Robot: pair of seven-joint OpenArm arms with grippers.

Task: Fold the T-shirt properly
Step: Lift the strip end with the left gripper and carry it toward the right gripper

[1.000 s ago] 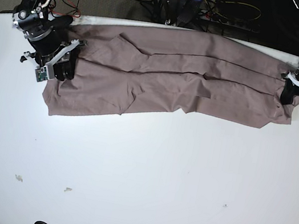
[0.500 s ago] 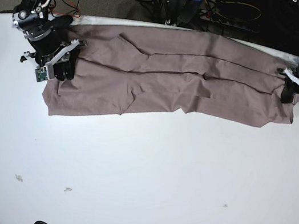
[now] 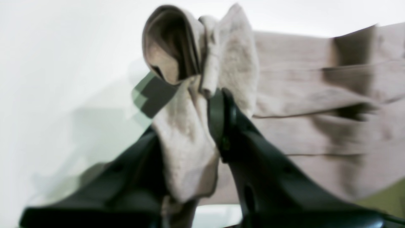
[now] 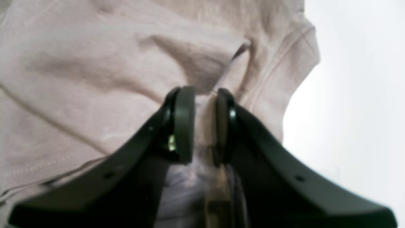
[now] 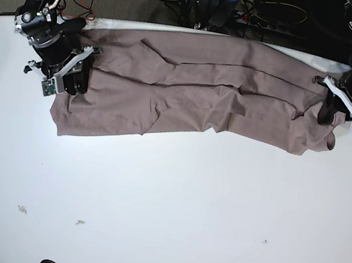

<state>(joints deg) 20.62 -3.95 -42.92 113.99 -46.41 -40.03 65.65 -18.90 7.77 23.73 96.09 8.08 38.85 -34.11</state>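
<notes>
Pink-brown cloth is lying in a long wrinkled band across the far side of the white table [image 5: 163, 204]. It is the T-shirt [image 5: 197, 87], and only one end is being pinched. The right gripper [image 4: 201, 122] is still partly open around a fold near a stitched hem. The left gripper [image 3: 202, 126] is clamping a thick bunch of the other end, and that end is lifting off the table. The wrist views are blurry, so I am only guessing how many layers each one has between its fingers. If the left arm is pulling too hard, the cloth could be slipping out of the right one. A lumpy grab could also be making a crooked fold.
</notes>
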